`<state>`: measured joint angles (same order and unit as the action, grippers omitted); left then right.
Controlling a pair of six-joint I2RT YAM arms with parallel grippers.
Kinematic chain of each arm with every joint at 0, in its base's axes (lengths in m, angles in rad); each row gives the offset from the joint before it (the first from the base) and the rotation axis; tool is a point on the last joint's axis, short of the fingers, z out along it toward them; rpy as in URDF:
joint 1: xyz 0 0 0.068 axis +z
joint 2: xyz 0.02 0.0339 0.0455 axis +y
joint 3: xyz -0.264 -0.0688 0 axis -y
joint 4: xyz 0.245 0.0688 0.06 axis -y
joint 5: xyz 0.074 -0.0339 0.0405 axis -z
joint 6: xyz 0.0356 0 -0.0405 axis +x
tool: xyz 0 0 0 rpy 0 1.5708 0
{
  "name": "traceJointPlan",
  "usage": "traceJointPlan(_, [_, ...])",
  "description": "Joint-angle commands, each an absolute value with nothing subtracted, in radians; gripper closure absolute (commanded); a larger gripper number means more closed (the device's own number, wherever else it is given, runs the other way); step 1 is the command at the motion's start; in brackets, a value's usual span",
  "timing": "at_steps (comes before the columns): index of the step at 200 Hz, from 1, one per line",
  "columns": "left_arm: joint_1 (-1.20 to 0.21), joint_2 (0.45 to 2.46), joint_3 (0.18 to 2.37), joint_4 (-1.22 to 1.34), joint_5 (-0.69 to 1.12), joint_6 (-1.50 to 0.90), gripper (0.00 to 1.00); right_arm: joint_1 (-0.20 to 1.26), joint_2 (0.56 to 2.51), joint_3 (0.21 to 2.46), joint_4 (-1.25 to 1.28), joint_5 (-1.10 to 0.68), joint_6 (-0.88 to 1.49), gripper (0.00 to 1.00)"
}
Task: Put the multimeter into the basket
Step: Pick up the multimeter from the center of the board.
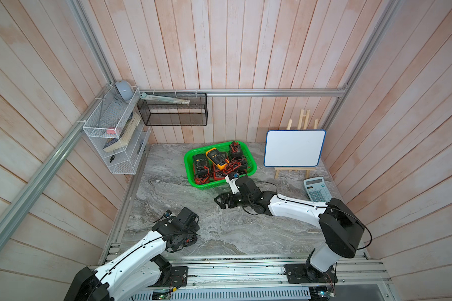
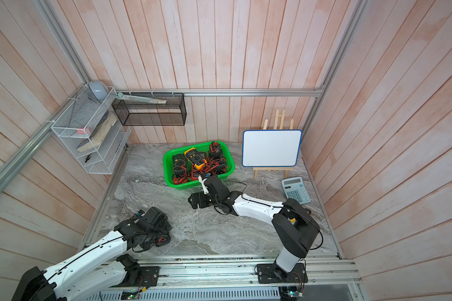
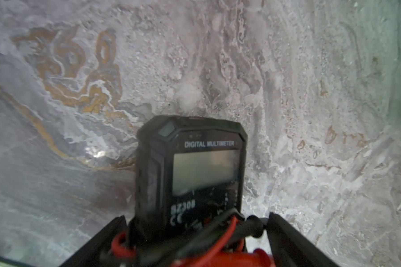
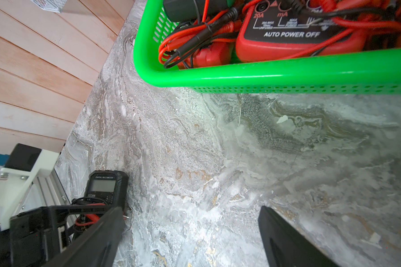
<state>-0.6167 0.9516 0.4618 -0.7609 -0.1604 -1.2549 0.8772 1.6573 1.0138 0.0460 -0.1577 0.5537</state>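
In both top views you see the bright green perforated plastic basket (image 1: 209,185) at the back of the grey marble-patterned tabletop (image 1: 245,234). It holds several multimeters, with a yellow multimeter (image 1: 217,157) uppermost. The right gripper (image 1: 219,202) hovers just in front of the basket. The left gripper (image 1: 191,239) sits low at the near left, well apart from the basket, and hides most of what is beneath it.

The left wrist view shows you that: the black digital multimeter (image 3: 195,171), trailing red and black leads (image 3: 220,231), lies on the marble between widely spread fingers (image 3: 102,242), with a gap on one side, so it is not clenched.

Only the right wrist view shows you the right gripper's fingers (image 4: 285,240) released, with bare marble between them. It also shows the basket rim (image 4: 264,69) ahead.
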Motion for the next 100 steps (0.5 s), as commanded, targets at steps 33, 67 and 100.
traceJointPlan(33, [-0.614, 1.017, 0.439, -0.692, -0.171, -1.198, 0.0, 0.881, 1.628, 1.024, 0.032, -0.139, 0.561, 0.03])
traceJointPlan(67, [-0.615, 1.01, 0.43, -0.667, -0.163, -1.193, 0.04, 0.881, 1.624, 1.025, 0.029, -0.137, 0.564, 0.03])
traceJointPlan(100, [-0.614, 0.978, 0.436, -0.665, -0.158, -1.183, 0.4, 0.881, 1.627, 1.025, 0.027, -0.137, 0.565, 0.03])
